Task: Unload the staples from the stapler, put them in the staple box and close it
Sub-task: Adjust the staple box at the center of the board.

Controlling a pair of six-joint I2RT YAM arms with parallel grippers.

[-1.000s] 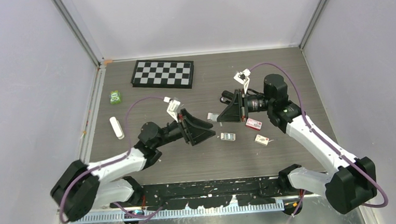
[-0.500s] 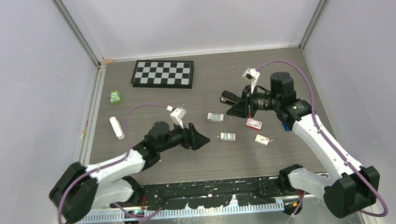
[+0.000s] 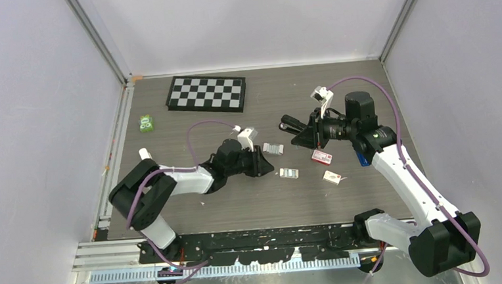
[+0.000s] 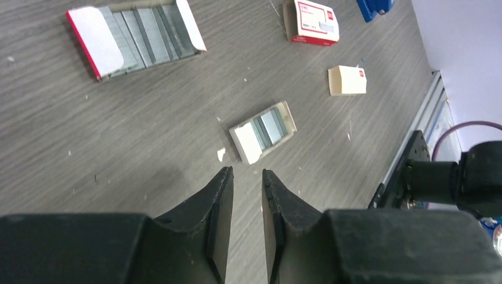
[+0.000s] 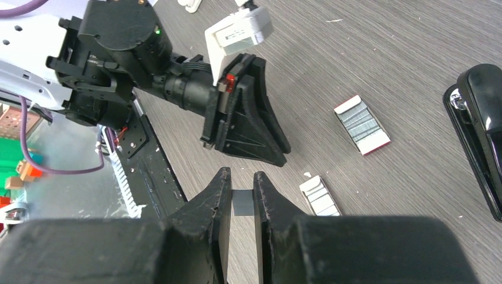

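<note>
The desk point(image 3: 193, 211) is grey-brown with a fine wood grain. At the upper left of the overhead view lies a black-and-white checkerboard point(image 3: 207, 92), with a small green block point(image 3: 146, 123) below it. The stapler point(image 3: 291, 122) is glossy black.

Right of centre:
- a red-and-white staple box point(image 3: 321, 156)
- a cream box point(image 3: 333, 176)
- a blue piece point(image 3: 363, 160)

The large open box point(image 4: 136, 38) has a red edge, a white flap and grey staples. The small open box point(image 4: 263, 130) is cream with grey staples.

Left arm point(image 3: 185, 179) and right arm point(image 3: 402, 179) are white with black joints. The cable point(image 4: 467, 123) is purple. Left claw point(image 4: 246, 173) and right claw point(image 5: 241, 174) are black, and a grey staple strip point(image 5: 241, 202) shows between the right one's fingers.
</note>
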